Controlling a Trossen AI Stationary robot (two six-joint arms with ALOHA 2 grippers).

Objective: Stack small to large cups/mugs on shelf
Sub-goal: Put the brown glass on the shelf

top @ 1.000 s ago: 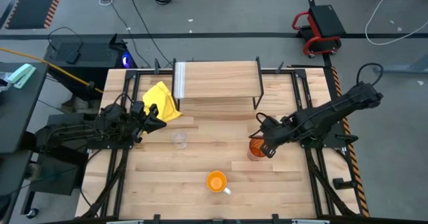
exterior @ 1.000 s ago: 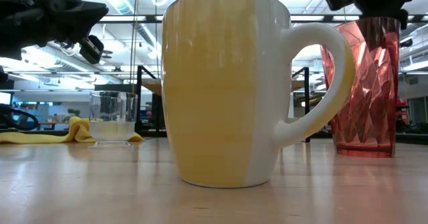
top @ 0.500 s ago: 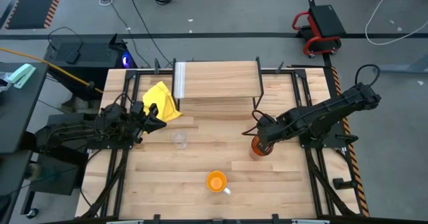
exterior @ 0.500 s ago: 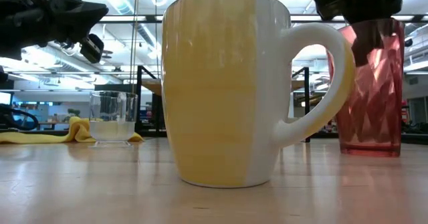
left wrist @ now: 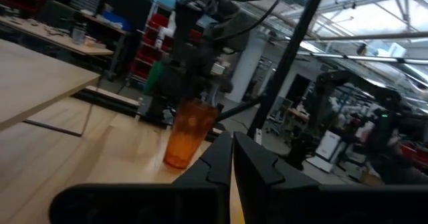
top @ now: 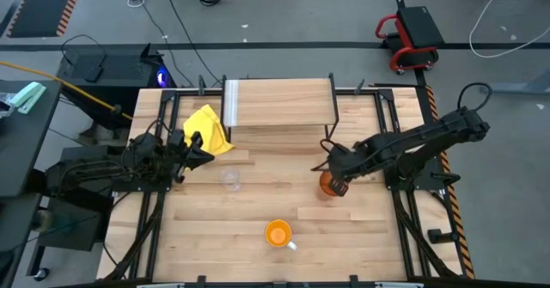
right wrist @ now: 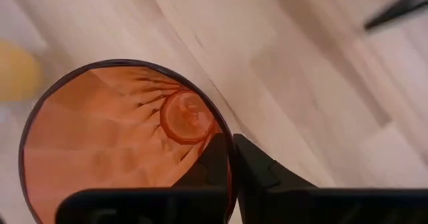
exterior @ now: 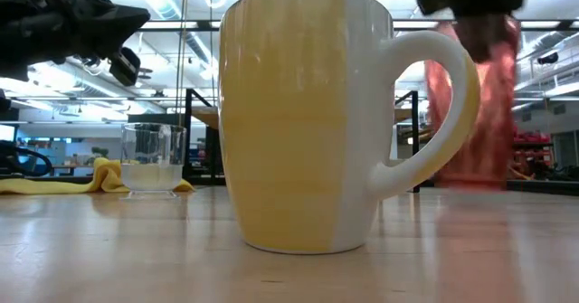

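while the left arm waits at the left side of the table, the right gripper (top: 336,178) is pinched tight on the rim of the tumbler (top: 329,184). one finger is inside the cup and one is outside, and the right wrist view looks straight down into its orange inside (right wrist: 114,144). in the low view the tumbler (exterior: 475,113) leans over and looks blurry, and its bottom seems to sit a little above the wood. it is right of the table's middle, in front of the shelf (top: 278,102) but well apart from it.

the shelf stands at the far edge of the table (top: 258,204), with a pale strip along its left short side. nothing sits on top of it.

the mug (top: 278,234) is near the front edge of the table, with its handle pointing to the front and right. it stands upright and fills most of the low view (exterior: 303,118).

the small glass cup (top: 229,179) stands upright left of the middle, between the left gripper (top: 203,152) and the tumbler. the left gripper hangs above the table, just beside the yellow cloth (top: 209,129), and its fingers are closed together with nothing in them. the cloth lies in a heap by the shelf's left front corner.
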